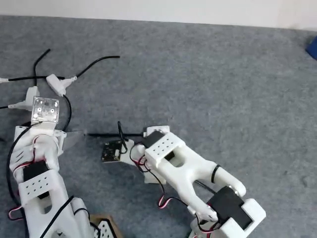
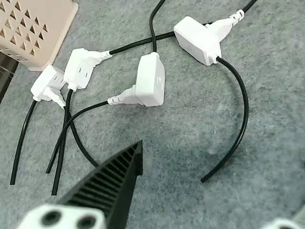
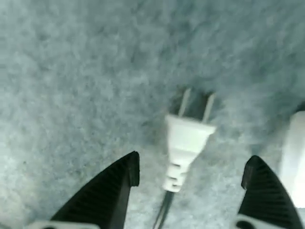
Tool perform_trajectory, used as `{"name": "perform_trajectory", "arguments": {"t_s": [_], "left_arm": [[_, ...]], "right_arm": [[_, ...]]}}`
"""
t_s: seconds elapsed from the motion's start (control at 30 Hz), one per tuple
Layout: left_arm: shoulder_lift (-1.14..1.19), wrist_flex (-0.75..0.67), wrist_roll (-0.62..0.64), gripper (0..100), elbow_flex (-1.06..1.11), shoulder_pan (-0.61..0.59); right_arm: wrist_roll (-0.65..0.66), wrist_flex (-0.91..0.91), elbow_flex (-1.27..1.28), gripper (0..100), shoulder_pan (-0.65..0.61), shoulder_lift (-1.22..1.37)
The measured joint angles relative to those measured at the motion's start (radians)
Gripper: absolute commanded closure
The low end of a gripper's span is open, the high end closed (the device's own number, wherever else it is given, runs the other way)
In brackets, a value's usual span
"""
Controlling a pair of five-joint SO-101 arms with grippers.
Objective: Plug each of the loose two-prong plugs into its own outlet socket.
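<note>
right gripper (image 3: pixel 193 160): jaws part open, holding nothing | two-prong plug (image 3: pixel 188 136): flat on the grey mat (image 3: pixel 71 71), centred between the jaws and touching neither, long axis along the reach, prongs pointing away (cord trails back toward the wrist) | outlet sockets (image 1: pixel 55 84): one just outside the right gripper's jaws, the others nearer the left arm (image 1: pixel 39 163)

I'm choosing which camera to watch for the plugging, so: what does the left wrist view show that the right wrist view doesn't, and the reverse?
Left wrist view's own: four white cable-end blocks on black cords, one showing its socket slots, and a beige perforated basket. Right wrist view's own: a white two-prong plug with bare prongs, lying between the open black fingers of the right gripper. Shared: the grey carpet and black cord.
</note>
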Motion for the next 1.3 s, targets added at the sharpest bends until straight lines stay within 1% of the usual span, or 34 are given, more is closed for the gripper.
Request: {"name": "perform_trajectory", "arguments": {"t_s": [0.17,0.23,0.3,0.63,0.8,0.83,0.97,1.1,1.2,1.3], "left_arm": [[0.000,0.000,0.000,49,0.000,0.000],[0.000,0.000,0.000,49,0.000,0.000],[0.000,0.000,0.000,49,0.000,0.000],[0.000,0.000,0.000,49,0.000,0.000],[0.000,0.020,0.000,49,0.000,0.000],[0.000,0.023,0.000,49,0.000,0.000],[0.000,0.025,0.000,49,0.000,0.000],[0.000,0.025,0.000,49,0.000,0.000],[0.000,0.025,0.000,49,0.000,0.000],[0.000,0.025,0.000,49,0.000,0.000]], "right_arm": [[0.000,0.000,-0.011,93.3,0.005,0.000],[0.000,0.000,-0.011,99.6,0.003,0.000],[0.000,0.000,-0.008,98.1,0.003,0.000],[-0.002,-0.005,0.006,97.5,0.003,0.000],[-0.003,-0.020,0.029,99.3,0.006,0.018],[-0.015,-0.038,0.035,99.2,0.008,0.031],[-0.150,-0.112,0.058,99.2,0.018,0.063],[-0.256,-0.114,0.060,99.2,0.023,0.051],[-0.333,-0.064,0.060,99.2,0.026,-0.037],[-0.374,0.012,0.057,99.2,0.028,-0.203]]}}
